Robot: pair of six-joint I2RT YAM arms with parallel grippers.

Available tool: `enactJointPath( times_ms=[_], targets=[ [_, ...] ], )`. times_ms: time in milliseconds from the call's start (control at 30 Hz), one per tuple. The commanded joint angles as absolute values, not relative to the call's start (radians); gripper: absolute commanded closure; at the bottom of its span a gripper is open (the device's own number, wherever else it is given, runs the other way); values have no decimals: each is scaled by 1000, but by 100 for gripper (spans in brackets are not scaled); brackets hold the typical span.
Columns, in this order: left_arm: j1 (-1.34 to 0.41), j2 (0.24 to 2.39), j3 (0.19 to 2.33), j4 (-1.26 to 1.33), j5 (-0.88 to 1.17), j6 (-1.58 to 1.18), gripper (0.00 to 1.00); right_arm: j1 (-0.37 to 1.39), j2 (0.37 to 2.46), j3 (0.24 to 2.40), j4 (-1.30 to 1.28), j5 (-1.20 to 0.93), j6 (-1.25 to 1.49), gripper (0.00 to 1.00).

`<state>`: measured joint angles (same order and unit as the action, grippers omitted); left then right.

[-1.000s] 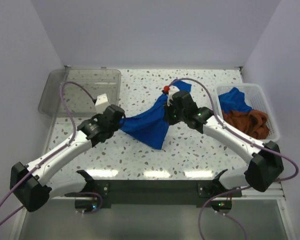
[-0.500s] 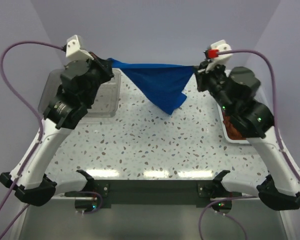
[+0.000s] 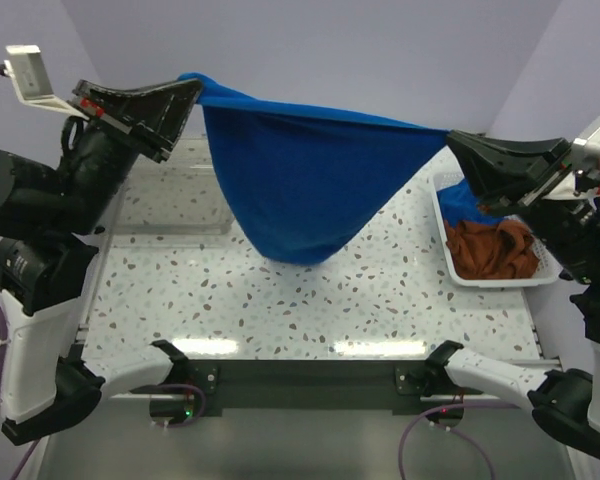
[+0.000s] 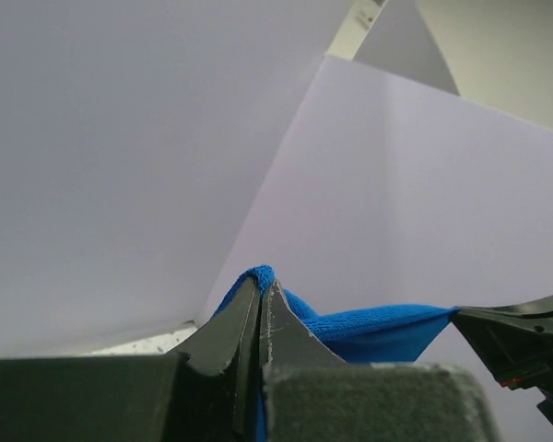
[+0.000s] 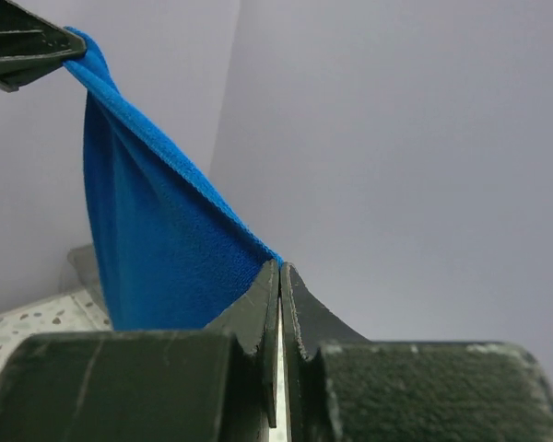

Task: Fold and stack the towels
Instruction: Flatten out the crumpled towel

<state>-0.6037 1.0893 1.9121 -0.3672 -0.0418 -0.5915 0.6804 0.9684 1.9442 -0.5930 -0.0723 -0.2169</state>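
A blue towel [image 3: 300, 190] hangs stretched in the air between both grippers, its lower edge sagging just above the speckled table. My left gripper [image 3: 192, 88] is shut on the towel's left corner [image 4: 261, 276], raised high at the back left. My right gripper [image 3: 454, 140] is shut on the right corner [image 5: 275, 262], raised at the right. The towel also shows in the right wrist view [image 5: 157, 239], running to the left gripper at the top left. More towels, a blue one [image 3: 477, 203] and a rust-brown one [image 3: 495, 250], lie in the white basket [image 3: 450, 262].
The white basket stands at the table's right edge. A clear plastic lidded bin [image 3: 170, 200] stands at the back left, partly behind the left arm. The speckled tabletop [image 3: 310, 300] lies below the hanging towel.
Both arms have lifted much higher and toward the camera, spreading further apart. The blue towel rose off the table and now hangs wide open between them.
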Motion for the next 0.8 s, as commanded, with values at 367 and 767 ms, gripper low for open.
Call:
enactJointPath(
  times_ms=[367, 767],
  targets=[
    [-578, 1340, 2030, -379, -394, -522, 100, 664, 1231, 2097, -464, 378, -371, 100],
    [-474, 1882, 2088, -330, -384, -571, 100, 287, 1529, 1836, -217, 307, -334, 100]
  ],
)
